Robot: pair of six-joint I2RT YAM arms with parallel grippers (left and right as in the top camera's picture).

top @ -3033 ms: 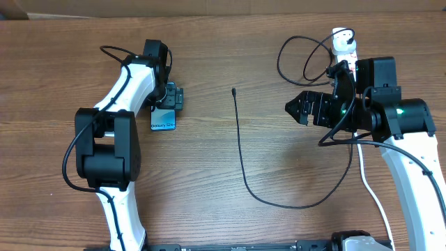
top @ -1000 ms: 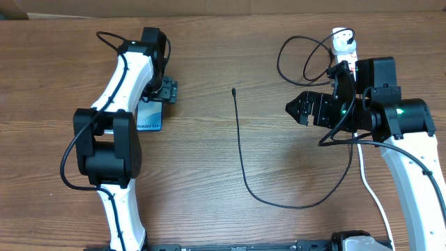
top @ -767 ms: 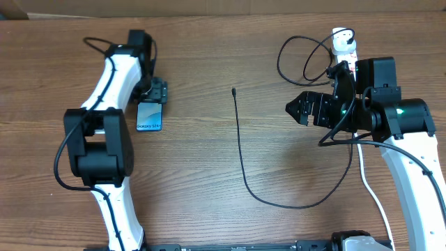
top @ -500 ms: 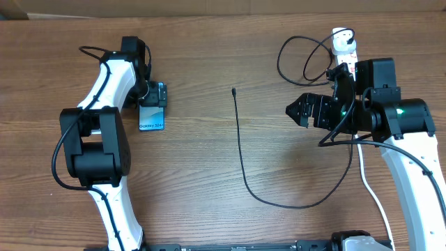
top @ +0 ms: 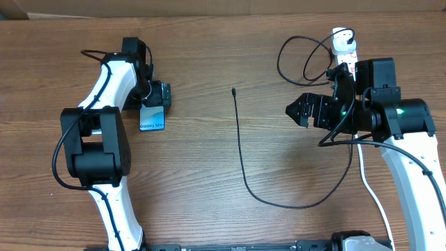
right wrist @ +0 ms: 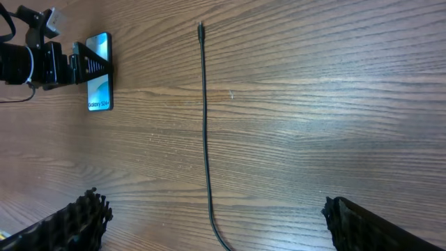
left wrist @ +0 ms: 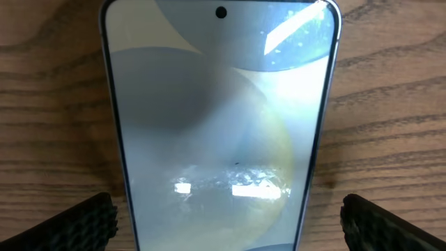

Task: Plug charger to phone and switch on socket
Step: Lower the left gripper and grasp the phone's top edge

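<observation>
The phone (top: 152,120) lies flat on the wooden table at the left, blue screen up, black text at its near end. It fills the left wrist view (left wrist: 223,125) and shows small in the right wrist view (right wrist: 100,84). My left gripper (top: 156,97) is open over the phone's far end, one finger on each side with a gap (left wrist: 226,224). The charger cable (top: 240,153) lies loose, with its connector tip (top: 233,90) at mid-table. It curves back under my right arm to the white plug adapter (top: 341,33) on the socket strip (top: 346,50). My right gripper (top: 296,109) is open and empty above the cable (right wrist: 204,104).
The strip's white cord (top: 367,185) runs down the right side under my right arm. A loop of black cable (top: 300,56) lies left of the strip. Bare wood lies between the phone and the cable tip.
The left arm swung to the left and its gripper shifted slightly left over the phone. The phone slid left from its place three seconds ago. The right arm and cable have not moved.
</observation>
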